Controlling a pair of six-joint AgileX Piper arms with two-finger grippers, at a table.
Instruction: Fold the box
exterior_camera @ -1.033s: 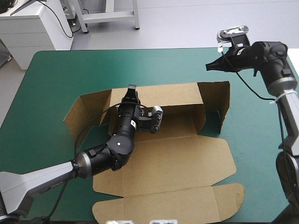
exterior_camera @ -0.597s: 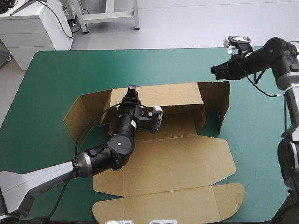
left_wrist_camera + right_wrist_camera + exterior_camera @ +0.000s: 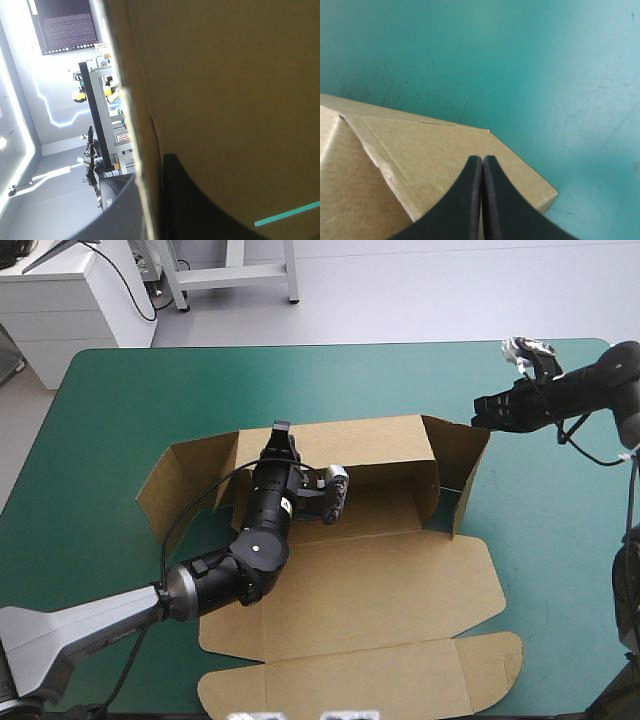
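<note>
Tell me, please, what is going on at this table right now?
Two robot arms are folding a brown box on the teal-green table. The left gripper is shut on the box's raised back wall, holding it upright. The right gripper, its fingers shut, sits at the top corner of the right end flap, which stands angled outward; contact cannot be confirmed. The front panels lie flat.
</note>
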